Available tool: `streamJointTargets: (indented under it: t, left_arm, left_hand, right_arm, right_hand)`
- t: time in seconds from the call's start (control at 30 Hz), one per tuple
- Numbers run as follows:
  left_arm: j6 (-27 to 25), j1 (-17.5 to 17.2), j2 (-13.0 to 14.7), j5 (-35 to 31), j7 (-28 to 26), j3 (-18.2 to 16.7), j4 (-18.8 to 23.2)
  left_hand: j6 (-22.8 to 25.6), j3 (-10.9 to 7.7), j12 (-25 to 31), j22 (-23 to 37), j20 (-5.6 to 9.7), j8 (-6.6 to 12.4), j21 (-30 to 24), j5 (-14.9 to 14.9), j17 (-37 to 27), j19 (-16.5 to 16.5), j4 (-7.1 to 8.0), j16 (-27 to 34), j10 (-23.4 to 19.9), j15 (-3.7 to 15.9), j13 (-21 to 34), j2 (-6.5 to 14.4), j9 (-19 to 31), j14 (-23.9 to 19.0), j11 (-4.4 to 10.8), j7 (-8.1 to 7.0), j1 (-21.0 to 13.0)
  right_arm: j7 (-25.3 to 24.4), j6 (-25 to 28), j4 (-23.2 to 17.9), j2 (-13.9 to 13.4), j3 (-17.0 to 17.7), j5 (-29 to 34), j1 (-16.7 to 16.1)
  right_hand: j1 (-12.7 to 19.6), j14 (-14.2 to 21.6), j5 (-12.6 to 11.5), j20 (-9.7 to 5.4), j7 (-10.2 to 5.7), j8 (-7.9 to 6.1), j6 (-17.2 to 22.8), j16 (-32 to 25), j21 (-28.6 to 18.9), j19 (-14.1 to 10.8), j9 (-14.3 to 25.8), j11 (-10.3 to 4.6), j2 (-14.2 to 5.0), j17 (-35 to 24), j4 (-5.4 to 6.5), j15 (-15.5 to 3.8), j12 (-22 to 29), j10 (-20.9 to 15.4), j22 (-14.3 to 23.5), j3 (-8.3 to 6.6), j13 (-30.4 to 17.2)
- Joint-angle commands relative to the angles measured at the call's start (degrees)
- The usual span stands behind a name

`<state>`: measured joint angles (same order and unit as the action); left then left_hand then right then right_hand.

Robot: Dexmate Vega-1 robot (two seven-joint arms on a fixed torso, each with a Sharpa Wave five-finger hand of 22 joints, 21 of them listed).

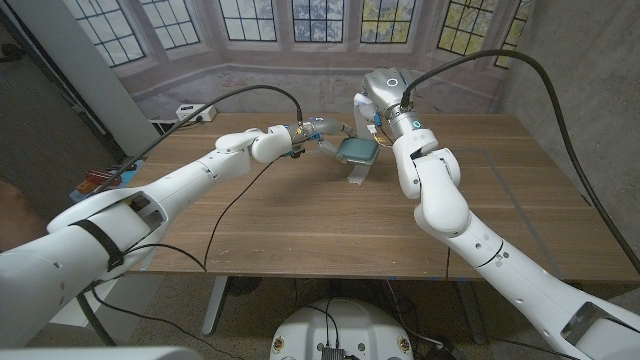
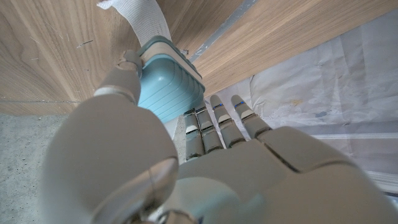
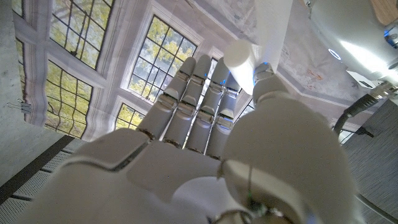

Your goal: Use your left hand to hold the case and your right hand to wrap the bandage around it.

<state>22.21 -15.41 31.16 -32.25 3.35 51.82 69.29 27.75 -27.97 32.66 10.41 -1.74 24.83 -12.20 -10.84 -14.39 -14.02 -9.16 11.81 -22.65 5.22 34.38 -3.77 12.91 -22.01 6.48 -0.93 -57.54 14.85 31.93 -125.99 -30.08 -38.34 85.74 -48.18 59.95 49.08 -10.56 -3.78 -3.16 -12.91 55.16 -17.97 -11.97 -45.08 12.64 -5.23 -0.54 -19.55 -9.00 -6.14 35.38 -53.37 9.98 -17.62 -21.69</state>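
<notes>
Teal ribbed case [image 2: 168, 84], hard and likely slick, pinched at its edges by left hand [image 2: 186, 168] above the desk [image 1: 300, 215]; beyond, soft light bandage [image 3: 245, 56], best gripped by its roll, clenched in right hand's [image 3: 205, 155] fingers [image 3: 186, 106].

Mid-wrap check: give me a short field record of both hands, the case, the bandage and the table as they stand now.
left hand: grips the light blue ribbed case above the table
right hand: raised behind the case, pinches the white bandage roll
bandage: a white strip runs from the case down to the table
case: held clear of the table, between the two hands
table: wooden top, bandage tail lying on it
</notes>
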Motion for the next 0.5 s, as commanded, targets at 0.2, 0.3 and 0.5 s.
streamJointTargets:
  t: [0.2,0.3,0.5]
  left_arm:
    - [-0.1,0.2,-0.7,0.0,-0.2,0.3,-0.1]
    - [0.0,0.3,-0.9,0.0,-0.3,0.4,-0.5]
    - [-0.1,0.3,-1.1,0.2,-0.5,0.5,-1.0]
  left_hand:
    - [6.4,-0.59,0.2,0.2,-0.09,21.67,0.2,-0.5,0.0,0.4,0.32,0.0,-3.9,-0.11,0.2,3.6,0.1,-0.1,3.41,-2.84,1.3]
    - [6.3,-0.57,0.2,0.2,-0.07,21.63,0.2,-0.5,0.0,0.4,0.31,0.0,-3.9,-0.11,0.2,3.5,0.1,0.0,3.49,-2.9,1.3]
    - [6.4,-0.6,0.2,0.2,-0.07,21.7,0.3,-0.5,0.0,0.5,0.32,0.0,-3.9,-0.1,0.3,3.5,0.0,-0.1,3.44,-2.93,1.4]
  right_arm:
    - [2.9,-2.4,-3.7,1.0,1.2,1.2,-3.4]
    - [3.7,-2.8,-4.1,1.4,1.3,1.3,-3.6]
    - [5.1,-3.9,-4.7,1.9,1.4,0.9,-3.8]
  right_hand:
    - [0.0,0.3,-0.2,0.3,0.57,0.03,0.2,0.4,0.0,0.2,0.2,0.47,-0.01,-0.4,0.22,-5.73,0.0,-0.2,0.3,0.04,-0.3]
    - [0.0,0.3,-0.2,0.3,0.61,0.07,0.1,0.4,0.0,0.2,0.2,0.41,-0.02,-0.4,0.23,-5.75,0.0,-0.2,0.3,0.08,-0.3]
    - [0.0,0.4,-0.2,0.32,0.6,0.09,0.1,0.4,0.0,0.2,0.2,0.54,-0.07,-0.4,0.23,-5.7,-0.1,-0.3,0.3,0.12,-0.2]
